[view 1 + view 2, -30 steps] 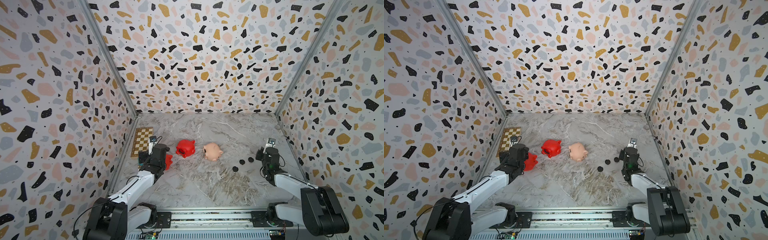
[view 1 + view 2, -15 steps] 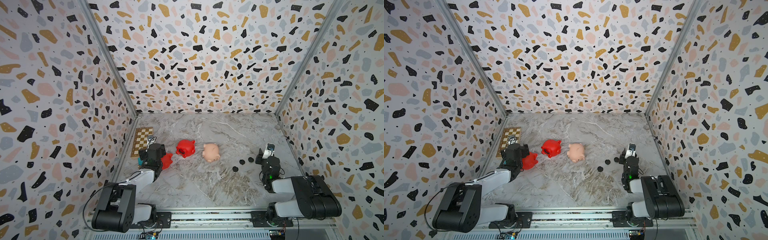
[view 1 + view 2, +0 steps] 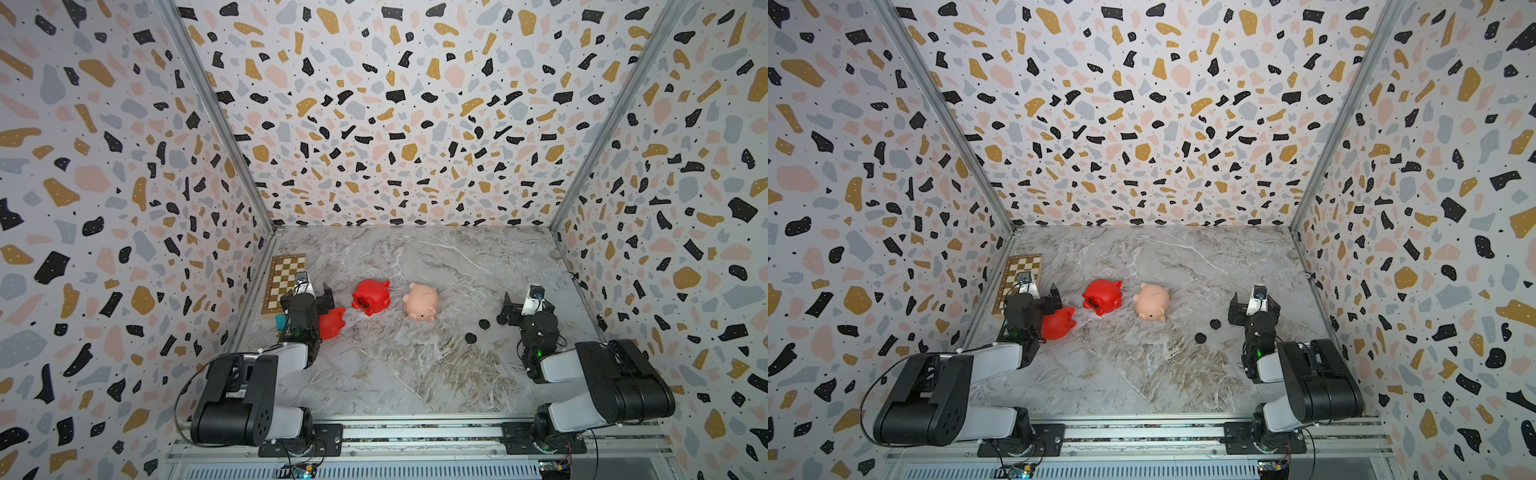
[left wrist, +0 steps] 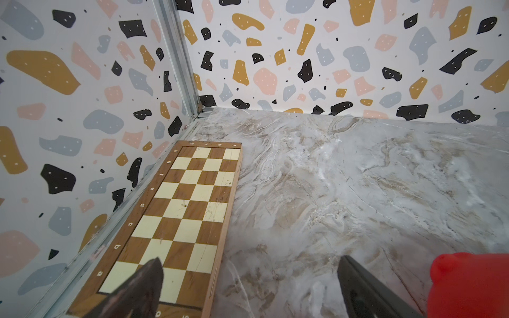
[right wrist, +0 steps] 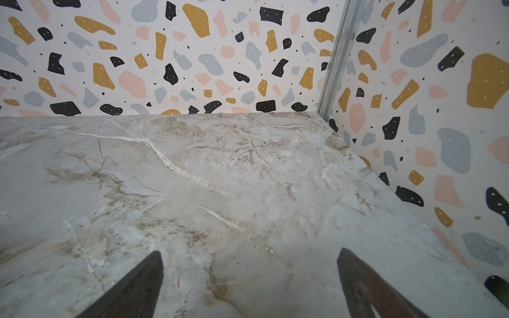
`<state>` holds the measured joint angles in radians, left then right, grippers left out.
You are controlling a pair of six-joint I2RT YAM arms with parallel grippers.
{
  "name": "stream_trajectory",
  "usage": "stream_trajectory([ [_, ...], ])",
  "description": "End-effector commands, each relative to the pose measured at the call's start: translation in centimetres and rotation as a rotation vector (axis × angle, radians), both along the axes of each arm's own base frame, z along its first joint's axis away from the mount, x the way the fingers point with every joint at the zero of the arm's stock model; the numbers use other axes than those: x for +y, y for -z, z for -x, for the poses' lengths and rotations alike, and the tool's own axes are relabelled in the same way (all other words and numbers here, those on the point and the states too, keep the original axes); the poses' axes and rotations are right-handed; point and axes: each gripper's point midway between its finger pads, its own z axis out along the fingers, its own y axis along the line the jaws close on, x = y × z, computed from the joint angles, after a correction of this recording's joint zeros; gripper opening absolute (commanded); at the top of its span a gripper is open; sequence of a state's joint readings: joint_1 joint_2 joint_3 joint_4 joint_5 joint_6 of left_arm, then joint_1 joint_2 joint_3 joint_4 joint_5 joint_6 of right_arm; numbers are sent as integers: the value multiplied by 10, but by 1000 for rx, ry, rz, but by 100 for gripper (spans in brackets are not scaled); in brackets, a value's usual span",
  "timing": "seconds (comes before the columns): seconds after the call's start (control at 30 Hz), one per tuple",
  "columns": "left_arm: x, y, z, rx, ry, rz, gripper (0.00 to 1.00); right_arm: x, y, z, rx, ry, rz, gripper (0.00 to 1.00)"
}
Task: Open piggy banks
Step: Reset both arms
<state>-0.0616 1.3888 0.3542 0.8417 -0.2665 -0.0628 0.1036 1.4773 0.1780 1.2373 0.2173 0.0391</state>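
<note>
Three piggy banks lie on the marble floor in both top views. One red pig [image 3: 371,296] [image 3: 1102,296] lies on its side and shows a round dark belly hole. A peach pig [image 3: 420,302] [image 3: 1152,302] lies just right of it. Another red pig [image 3: 332,323] [image 3: 1059,323] [image 4: 468,283] sits right beside my left gripper [image 3: 307,297] [image 4: 249,258], outside its fingers. That gripper is open and holds nothing. My right gripper [image 3: 528,307] [image 5: 249,252] is open over bare floor. Two black plugs [image 3: 484,323] [image 3: 470,338] lie loose to its left.
A folded chessboard [image 3: 284,282] [image 4: 187,220] lies along the left wall, under one left finger. A small teal object [image 3: 280,320] sits at its near end. Patterned walls close in three sides. Both arms are folded low near the front rail [image 3: 415,432].
Both grippers have turned. The right gripper's jaws have spread wide. The peach pig has turned a little; the red pigs and plugs have not moved.
</note>
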Motion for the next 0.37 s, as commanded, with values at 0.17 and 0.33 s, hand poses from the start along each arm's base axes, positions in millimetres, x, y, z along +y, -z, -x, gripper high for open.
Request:
stream_trajectory([
  [0.17,-3,27,10,88,29,-15,99,1,-8,-6,-16,0,9,100],
  [0.33,-4,27,9,87,31,-13,99,1,-8,-5,-18,0,10,100],
])
